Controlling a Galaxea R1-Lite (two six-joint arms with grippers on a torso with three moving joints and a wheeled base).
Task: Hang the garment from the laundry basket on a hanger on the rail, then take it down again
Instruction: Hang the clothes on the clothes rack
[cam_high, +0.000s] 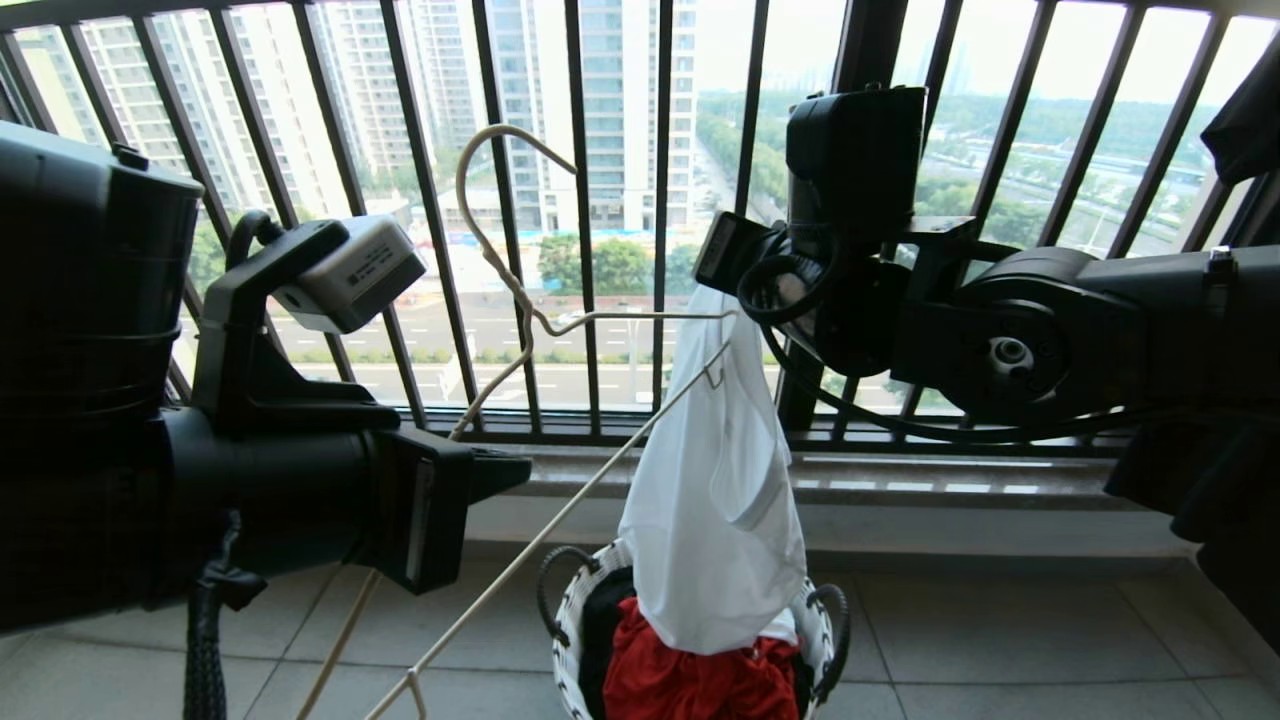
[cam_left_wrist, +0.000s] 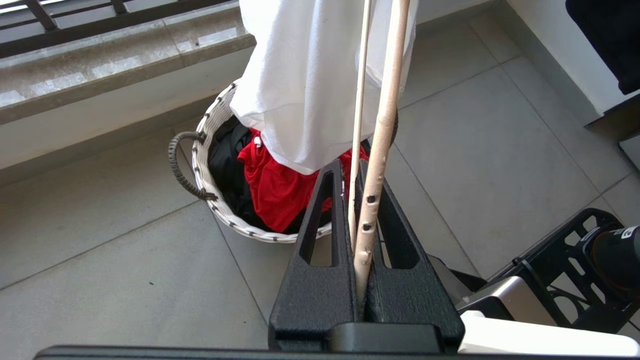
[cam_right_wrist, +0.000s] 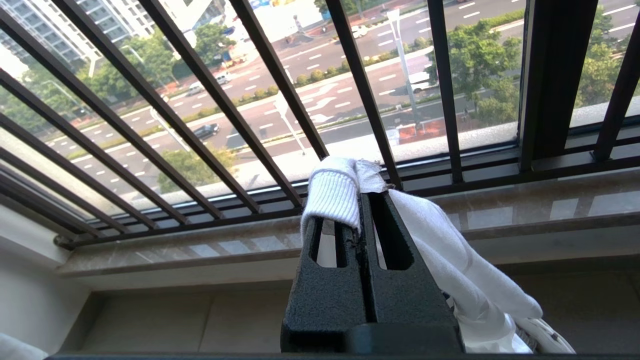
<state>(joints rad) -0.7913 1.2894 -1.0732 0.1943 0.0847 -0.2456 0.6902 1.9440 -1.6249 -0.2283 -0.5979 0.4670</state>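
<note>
Closest to the lens, the left claw (cam_left_wrist: 361, 220) is clamped on the hanger (cam_high: 560, 330), holding it tilted above the laundry basket (cam_high: 570, 610). Higher over that basket, the right claw (cam_right_wrist: 361, 220) is pinched together on the garment's (cam_high: 710, 500) ribbed collar; its white cloth hangs down into the basket, touching red clothing (cam_high: 700, 680).

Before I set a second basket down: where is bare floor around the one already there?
Bare tiles lie left of the laundry basket up to the sill wall, and right of it toward the side wall. Directly above it is crowded: the garment and hanger hang there.
</note>
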